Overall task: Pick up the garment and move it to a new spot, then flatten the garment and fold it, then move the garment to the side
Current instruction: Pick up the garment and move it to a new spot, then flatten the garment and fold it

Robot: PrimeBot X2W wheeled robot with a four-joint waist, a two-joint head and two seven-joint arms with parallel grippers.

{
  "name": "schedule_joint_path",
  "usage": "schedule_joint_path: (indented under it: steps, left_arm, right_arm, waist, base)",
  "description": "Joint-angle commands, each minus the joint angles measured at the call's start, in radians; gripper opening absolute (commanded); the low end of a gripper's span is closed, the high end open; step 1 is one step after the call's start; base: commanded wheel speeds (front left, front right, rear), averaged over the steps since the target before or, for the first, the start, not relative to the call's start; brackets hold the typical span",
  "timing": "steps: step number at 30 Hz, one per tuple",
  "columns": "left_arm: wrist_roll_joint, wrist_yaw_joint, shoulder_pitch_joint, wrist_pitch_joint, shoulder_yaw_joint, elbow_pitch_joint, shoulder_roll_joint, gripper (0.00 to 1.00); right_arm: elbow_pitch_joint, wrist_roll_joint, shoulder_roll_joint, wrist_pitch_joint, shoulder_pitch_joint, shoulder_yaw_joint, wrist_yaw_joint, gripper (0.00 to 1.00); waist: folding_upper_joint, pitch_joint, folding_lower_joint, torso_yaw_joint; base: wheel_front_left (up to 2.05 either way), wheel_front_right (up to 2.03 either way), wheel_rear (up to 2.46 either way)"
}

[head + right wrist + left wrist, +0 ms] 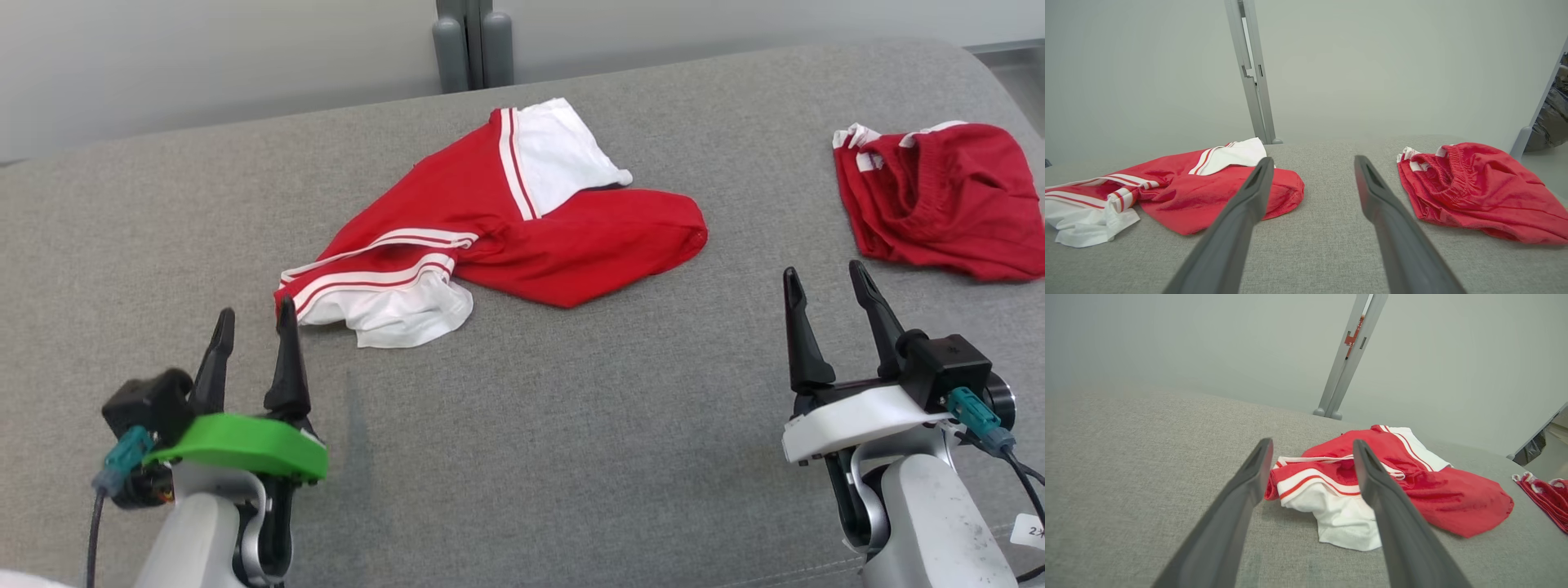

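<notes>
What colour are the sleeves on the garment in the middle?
White, with red-and-white striped bands; the garment shows best in the head view.

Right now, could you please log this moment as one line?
shirt: crumpled, unfolded | shorts: bunched, right side | left gripper: open, empty, near shirt | right gripper: open, empty

Garment [522, 220] on cushion [571, 425], just ahead-right of left pincer [255, 309]; second garment [939, 204] ahead-right of right pincer [824, 269]; post [473, 49] behind both.
</notes>
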Motion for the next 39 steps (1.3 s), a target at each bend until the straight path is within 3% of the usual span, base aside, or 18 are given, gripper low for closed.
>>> schedule_joint_path:
  steps: [1,15,39]
  left_arm:
    - [0.031,-0.001,0.05,-0.003,0.024,-0.032,-0.011,1.0]
    - [0.209,0.002,0.284,-0.003,0.137,-0.171,-0.12,1.0]
    - [0.216,0.007,0.308,-0.003,0.156,-0.174,-0.136,1.0]
  right_arm:
    - [0.004,-0.006,-0.002,-0.003,0.015,-0.001,-0.002,1.0]
    - [0.007,0.035,-0.003,-0.003,0.073,0.077,-0.002,1.0]
    - [0.028,0.034,-0.003,-0.003,0.07,0.106,-0.002,1.0]
  waist:
    - [0.0,-0.03,0.0,-0.001]
    - [0.0,-0.095,0.0,0.025]
    - [0.0,-0.071,0.0,0.026]
  base:
    - [0.0,0.0,0.0]
    - [0.0,0.0,0.0]
    - [0.0,0.0,0.0]
